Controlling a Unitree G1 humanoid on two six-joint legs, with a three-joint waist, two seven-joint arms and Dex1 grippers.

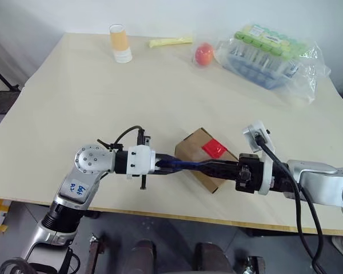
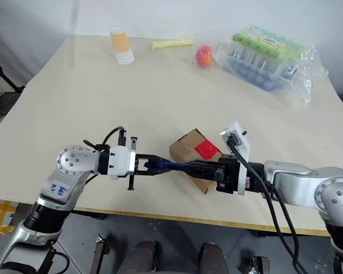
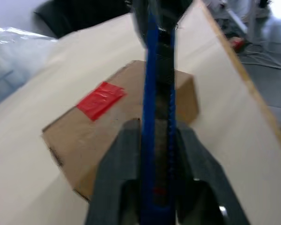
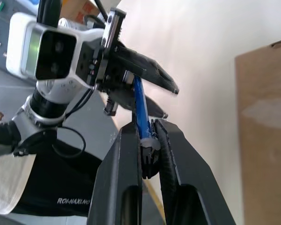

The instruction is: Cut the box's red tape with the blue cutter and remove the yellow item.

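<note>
Blue cutter (image 2: 170, 166) hangs level between both pincers, just above the near table (image 2: 74, 85) edge and in front of the box (image 2: 190, 149). From the left, we see the left pincer (image 2: 149, 165) clamped on one end; the right pincer (image 2: 190, 168) is shut on the other. We judge this a two-handed regrasp or blade-extending step. Red tape (image 2: 207, 149) remains uncut; next, free one pincer and bring the blade to it.

— What is staying hidden from you?
— My arms and the blue cutter (image 1: 180, 164) are covering the box's (image 1: 195, 145) near edge; I'm seeing nothing inside the box.
— And your left wrist view?
— It's blurring the cutter's far end.
</note>
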